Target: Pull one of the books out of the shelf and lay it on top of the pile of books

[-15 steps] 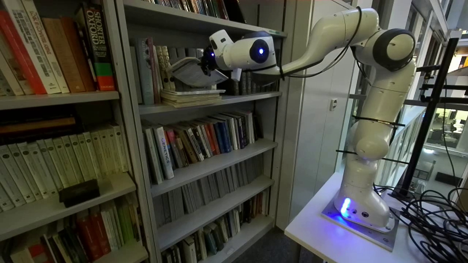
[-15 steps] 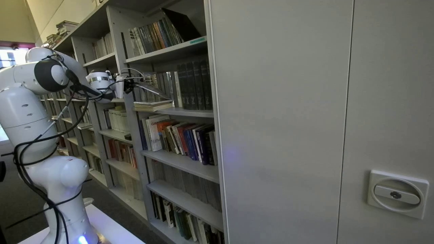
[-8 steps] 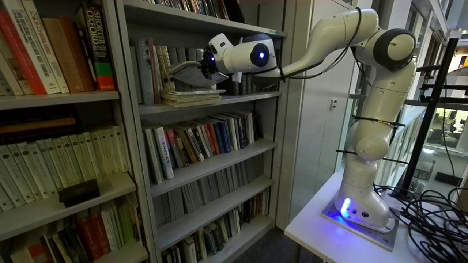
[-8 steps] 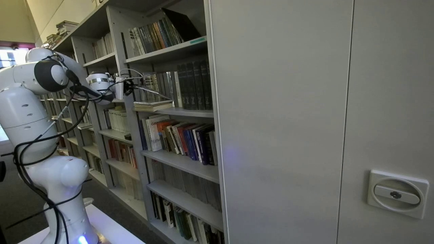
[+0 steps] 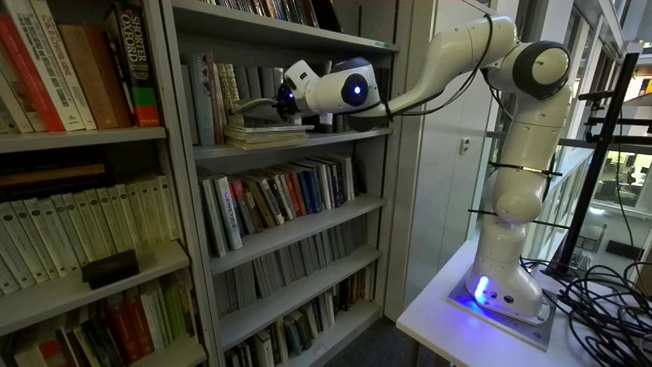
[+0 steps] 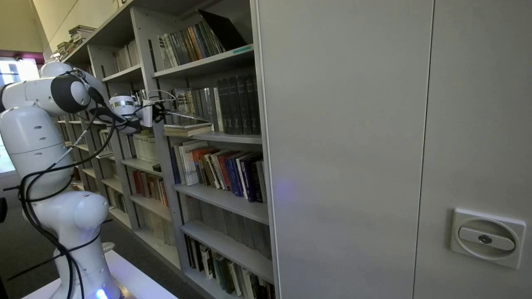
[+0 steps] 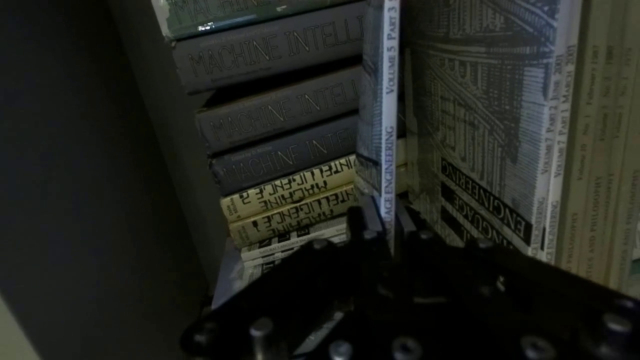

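Looks like a library-style office tbh: tall grey metal bookcase (image 5: pixel 305 224) crammed with mixed-colour books (image 5: pixel 300 188), and in an exterior view a thick black-spined "SHORTER OXFORD" volume (image 5: pixel 135 66) at 10 o'clock, big framed windows (image 5: pixel 606 191) at 3.

Arm (image 5: pixel 514 148): one. Bench (image 5: pixel 433 316): one. Fingers (image 7: pixel 356 225): two. Book (image 7: pixel 387 100) between fingers: one. Pile (image 5: pixel 267 137): one, its count unclear. Shelf (image 5: pixel 305 224): five boards (image 5: pixel 300 286) in an exterior view. Marked MACHINE in wrist view: three grey spines (image 7: pixel 280 107), two yellow spines (image 7: pixel 300 180), one green spine (image 7: pixel 260 12). Dark box (image 5: pixel 110 268): one. Pole (image 5: pixel 600 153): one. Lock (image 6: pixel 486 238): one. Cables (image 5: pixel 606 306): too tangled to count.
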Controlling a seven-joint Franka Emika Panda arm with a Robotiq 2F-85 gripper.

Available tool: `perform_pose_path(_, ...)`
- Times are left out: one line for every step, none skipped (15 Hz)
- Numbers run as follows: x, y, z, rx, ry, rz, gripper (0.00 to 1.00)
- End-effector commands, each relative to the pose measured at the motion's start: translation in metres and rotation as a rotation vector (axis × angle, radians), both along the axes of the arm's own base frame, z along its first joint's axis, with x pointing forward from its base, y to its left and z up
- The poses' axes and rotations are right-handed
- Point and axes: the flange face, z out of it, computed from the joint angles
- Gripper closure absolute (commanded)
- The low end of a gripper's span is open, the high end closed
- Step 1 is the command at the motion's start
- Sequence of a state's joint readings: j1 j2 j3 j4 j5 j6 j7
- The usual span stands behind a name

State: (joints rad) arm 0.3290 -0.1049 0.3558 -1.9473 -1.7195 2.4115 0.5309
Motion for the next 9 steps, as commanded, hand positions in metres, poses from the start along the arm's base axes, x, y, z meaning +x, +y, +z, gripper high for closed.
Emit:
perform_pose_path(0.008, 0.006, -0.002, -0.064, -0.033, -0.02, 0.98)
perform_pose_path(0.008, 0.009, -0.004, -0.075, -0.034, -0.021, 0.98)
perform_pose_path(0.007, 0.013, -0.006, -0.085, -0.034, -0.021, 0.98)
perform_pose_path(0.006, 0.016, -0.008, -0.093, -0.031, -0.021, 0.98)
perform_pose_path(0.006, 0.021, -0.01, -0.101, -0.029, -0.02, 0.98)
perform_pose_path(0.005, 0.024, -0.012, -0.109, -0.027, -0.018, 0.98)
perform_pose_path(0.005, 0.027, -0.014, -0.114, -0.022, -0.016, 0.98)
perform_pose_path(0.004, 0.03, -0.016, -0.118, -0.02, -0.015, 0.98)
perform_pose_path(0.004, 0.032, -0.018, -0.119, -0.016, -0.015, 0.98)
